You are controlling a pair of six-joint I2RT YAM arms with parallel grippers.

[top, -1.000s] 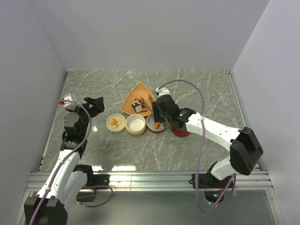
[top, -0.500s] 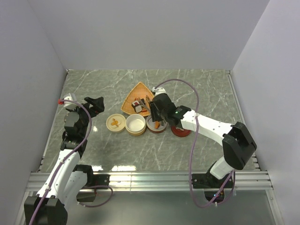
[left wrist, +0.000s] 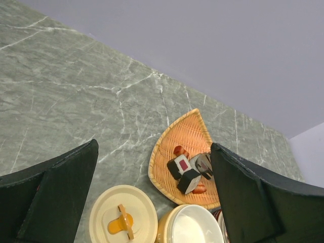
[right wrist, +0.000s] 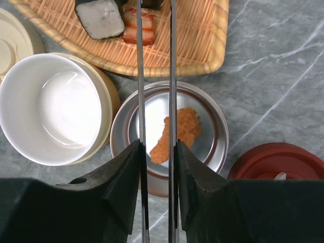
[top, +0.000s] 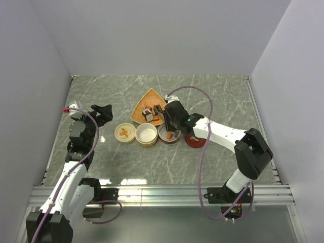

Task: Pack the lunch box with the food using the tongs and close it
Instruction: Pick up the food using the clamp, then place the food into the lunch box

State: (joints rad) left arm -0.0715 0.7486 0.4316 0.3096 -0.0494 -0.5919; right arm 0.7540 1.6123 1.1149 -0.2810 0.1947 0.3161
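My right gripper (right wrist: 156,147) is shut on the tongs (right wrist: 172,61), pressing the two thin metal arms close together. The tongs reach over the metal lunch box bowl (right wrist: 217,126) to the wicker basket (right wrist: 202,35); their tips run past the top of the right wrist view. An orange food piece (right wrist: 177,132) lies in that metal bowl. In the basket lie a black-and-white roll (right wrist: 101,17) and a red piece (right wrist: 139,28). The cream bowl (right wrist: 55,106) is empty. My left gripper (top: 101,114) hangs open at the left, away from the basket (left wrist: 182,136) and holding nothing.
A cream lid with an orange handle (top: 124,133) lies left of the cream bowl (top: 146,134). A red lid (top: 195,140) lies right of the metal bowl (top: 168,134). All stand in a row just in front of the basket (top: 147,104), mid-table.
My right arm has reached further toward the basket with the tongs. The tongs' arms have been squeezed closer together. The left arm has not moved.
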